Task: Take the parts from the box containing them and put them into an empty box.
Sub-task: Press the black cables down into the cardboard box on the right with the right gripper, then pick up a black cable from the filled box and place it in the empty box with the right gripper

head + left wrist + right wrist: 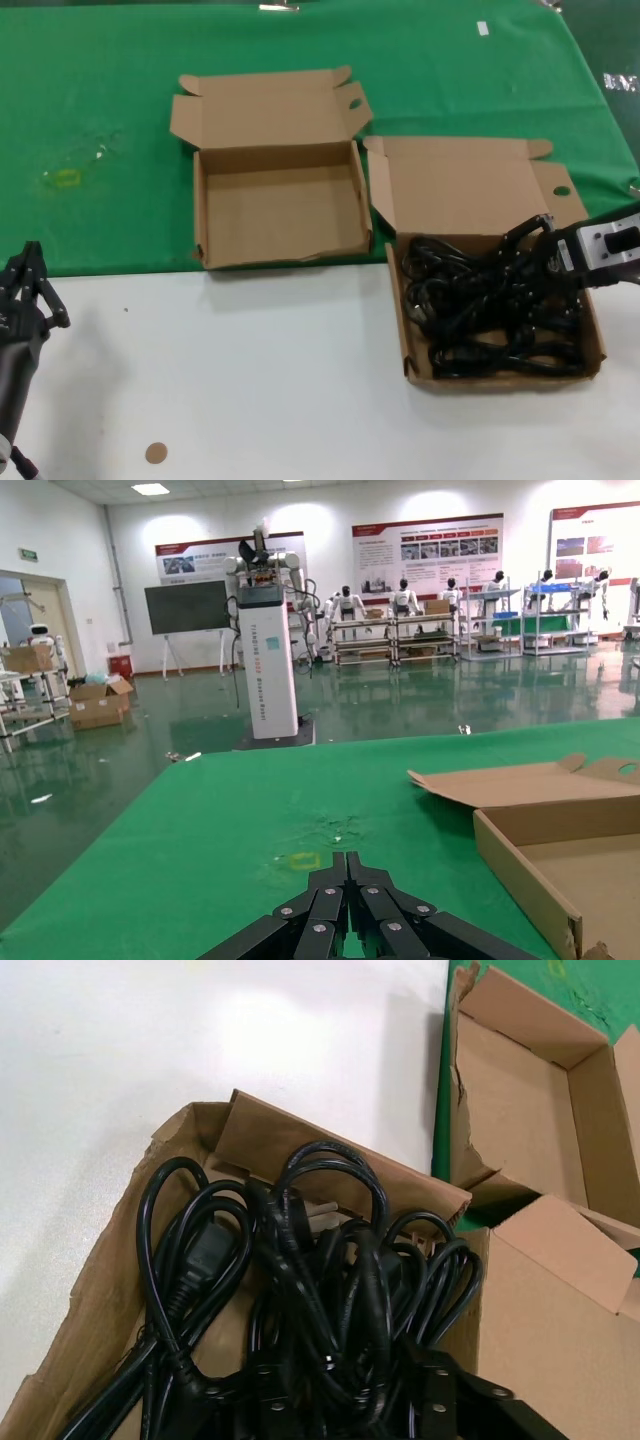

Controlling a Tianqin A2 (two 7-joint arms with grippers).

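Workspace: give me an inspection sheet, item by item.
Surface: white table in front, green cloth behind.
Job's things: empty box open on the cloth; box of black cables open beside it.
Clutter: brown disc; yellowish smear.
Grippers: right gripper over the cables; left gripper shut, parked at table edge.
Cables: tangled, all in their box.
Surroundings: hall with shelving, posters.

light: bright, even, from overhead | glare: white table (300,380) washed out at upper left of right wrist view; ceiling lamps mirrored on glossy hall floor (420,705) | shadows: soft, short beneath cardboard | blur: slight softness in head view
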